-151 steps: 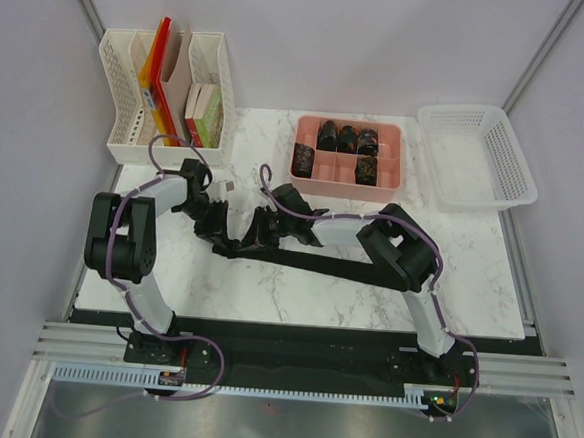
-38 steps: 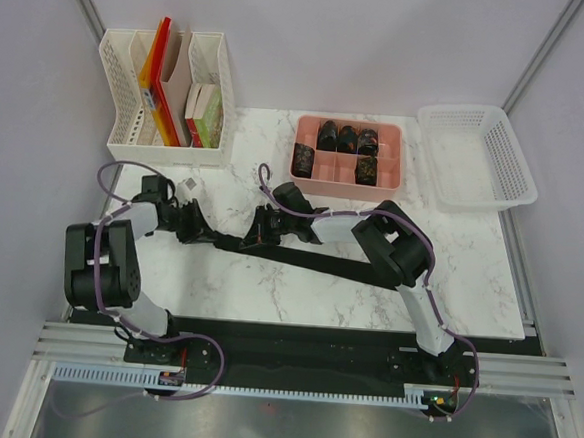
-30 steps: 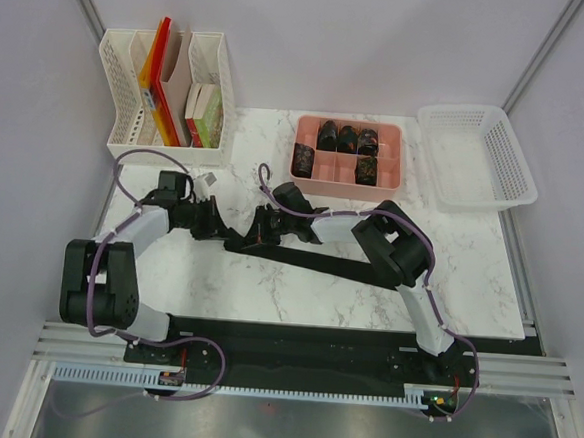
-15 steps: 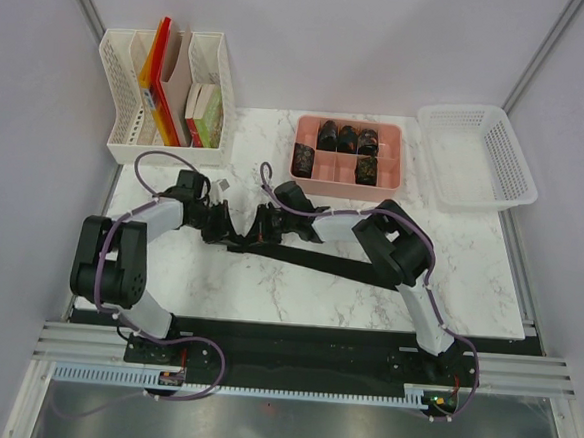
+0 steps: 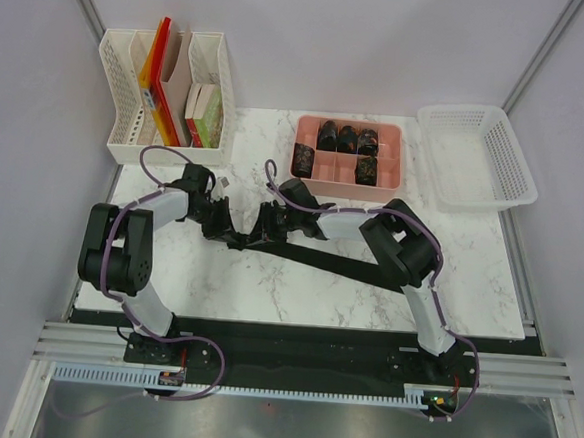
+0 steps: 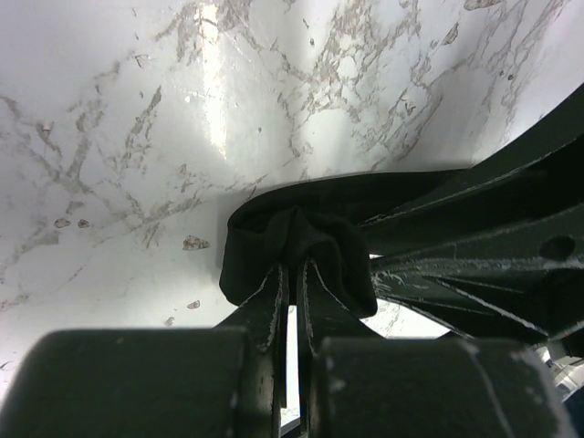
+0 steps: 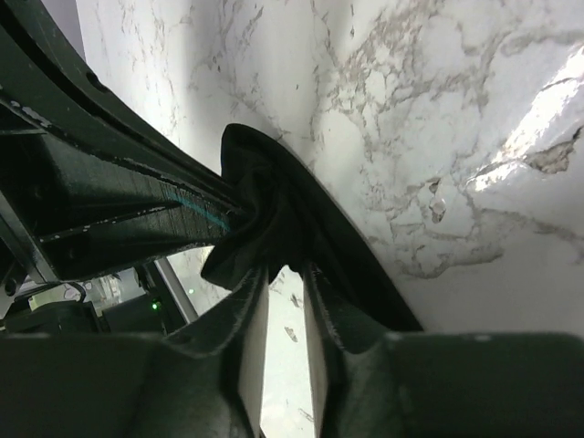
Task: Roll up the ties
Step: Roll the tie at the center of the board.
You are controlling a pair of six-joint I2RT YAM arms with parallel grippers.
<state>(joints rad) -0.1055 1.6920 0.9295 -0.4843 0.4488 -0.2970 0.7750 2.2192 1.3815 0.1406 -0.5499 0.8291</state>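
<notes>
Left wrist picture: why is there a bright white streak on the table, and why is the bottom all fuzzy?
Left wrist view: light glares off the shiny table; the left end effector pinching the tie sits too close, so its base blurs. Right wrist view: similar glare.

Tie point(image 5: 341, 264): matt black cloth, creased. Table point(image 5: 266, 299): glossy, smooth marble-look top. Tray point(image 5: 346, 191) and basket point(image 5: 431, 161): smooth plastic, slight sheen.

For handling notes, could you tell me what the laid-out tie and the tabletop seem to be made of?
The tie looks like soft matte black fabric: it bunches into folds. The tabletop looks like glossy marble or marble-print laminate: grey veins, glare.
</notes>
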